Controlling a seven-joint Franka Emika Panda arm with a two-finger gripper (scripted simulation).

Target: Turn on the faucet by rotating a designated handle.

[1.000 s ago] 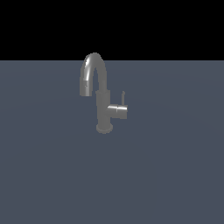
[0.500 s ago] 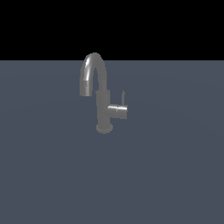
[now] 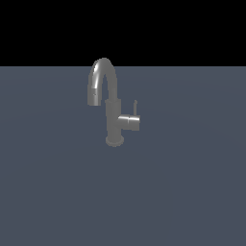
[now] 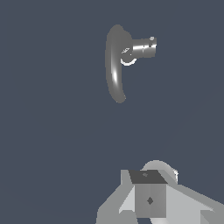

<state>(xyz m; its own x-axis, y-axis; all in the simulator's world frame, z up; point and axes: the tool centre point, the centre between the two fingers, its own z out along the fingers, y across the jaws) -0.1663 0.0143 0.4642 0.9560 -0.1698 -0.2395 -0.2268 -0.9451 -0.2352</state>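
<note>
Spout: the faucet [image 3: 113, 103] stands upright on the counter [image 3: 192, 192], gooseneck arching toward the exterior view's left.
Handle: the handle [image 3: 129, 122] juts toward the exterior view's right, its thin lever upright.
End effector: the fingers show at the bottom of the wrist view (tips together), well clear of the faucet.

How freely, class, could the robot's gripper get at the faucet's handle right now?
Probably yes: in the wrist view only bare grey surface lies between the gripper and the handle, which juts sideways from the faucet. The arm is absent from the exterior view.
</note>
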